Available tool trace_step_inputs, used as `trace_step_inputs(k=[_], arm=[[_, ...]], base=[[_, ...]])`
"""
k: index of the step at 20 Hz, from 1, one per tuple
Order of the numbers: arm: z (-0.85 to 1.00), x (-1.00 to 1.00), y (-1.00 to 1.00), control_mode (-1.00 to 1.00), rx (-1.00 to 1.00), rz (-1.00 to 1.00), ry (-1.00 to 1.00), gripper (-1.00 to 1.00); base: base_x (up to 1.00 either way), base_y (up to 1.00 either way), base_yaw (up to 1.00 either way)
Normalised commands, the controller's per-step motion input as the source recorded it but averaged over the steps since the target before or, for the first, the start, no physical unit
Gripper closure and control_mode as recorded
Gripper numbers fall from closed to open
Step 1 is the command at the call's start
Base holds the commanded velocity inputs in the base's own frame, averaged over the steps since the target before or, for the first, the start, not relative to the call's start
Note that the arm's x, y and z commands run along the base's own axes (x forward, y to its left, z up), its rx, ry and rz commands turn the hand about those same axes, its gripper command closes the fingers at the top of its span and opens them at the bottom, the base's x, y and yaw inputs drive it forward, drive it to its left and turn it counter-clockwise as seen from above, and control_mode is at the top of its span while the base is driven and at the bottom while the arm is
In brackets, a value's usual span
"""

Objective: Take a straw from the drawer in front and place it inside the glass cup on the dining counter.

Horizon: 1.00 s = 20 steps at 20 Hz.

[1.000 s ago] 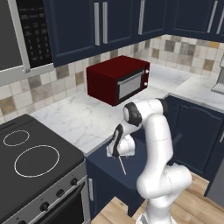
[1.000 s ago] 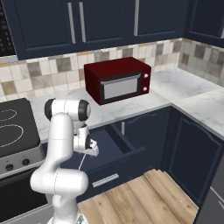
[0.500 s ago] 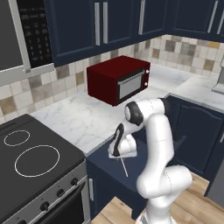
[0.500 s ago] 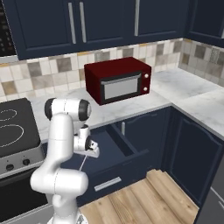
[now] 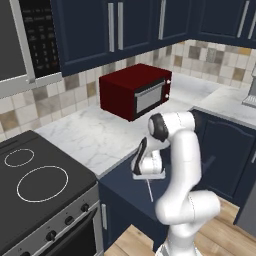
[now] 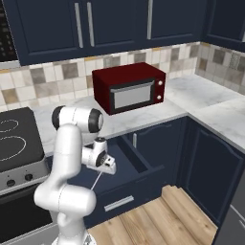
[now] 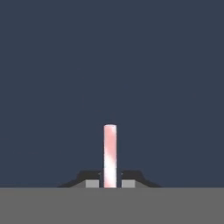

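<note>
**Claw pinched on the straw above the open drawer**

In my hand view the claw (image 7: pixel 110 183) has its two dark tips pressed against the sides of a thin pink-and-white striped straw (image 7: pixel 110 153), which rises straight up between them against the flat navy floor of the drawer (image 7: pixel 109 65). The tips touch the straw on both sides, so I read this as a firm pinch.

From the left base view I see the white arm bent over, its claw (image 5: pixel 148 176) pointing down over the pulled-out shallow navy-blue drawer (image 5: pixel 127 192). The straw (image 5: pixel 149 190) shows here as a very thin, pale line hanging below the hand, a little tilted. In the right base view the claw (image 6: pixel 107 168) sits at the end of the folded arm above the same drawer (image 6: pixel 139 165), whose flat front carries a small silver bar handle (image 6: pixel 118 203); the straw (image 6: pixel 97 181) slants down from the hand. I cannot tell whether its lower end touches the drawer floor.

Behind the drawer lies the white marble bench (image 5: pixel 95 135) with grey veins, and on it a dark red microwave oven with a glass door (image 6: pixel 129 87). To the left is a black stove top with white ring marks (image 5: pixel 35 180). Farthest back are the beige and grey tiled wall (image 6: pixel 57 74) and the tall navy upper cabinets with silver handles (image 6: pixel 119 24).
</note>
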Motion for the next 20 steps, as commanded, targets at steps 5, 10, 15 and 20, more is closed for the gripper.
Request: trace_step_inputs(k=[5,10,15,20], arm=[[0.82,-0.11,-0.13,-1.00,0.04,0.00,0.00,1.00],[1.00,-0.28,0.00,-1.00,0.02,0.00,0.00,1.00],[1.00,-0.42,-0.01,-1.00,0.00,-0.01,0.03,1.00],[1.00,-0.35,-0.04,-1.00,0.00,-0.02,0.12,1.00]], base=[[0.00,0.00,0.00],[0.00,0.00,0.00],[0.00,0.00,0.00],[0.00,0.00,0.00]])
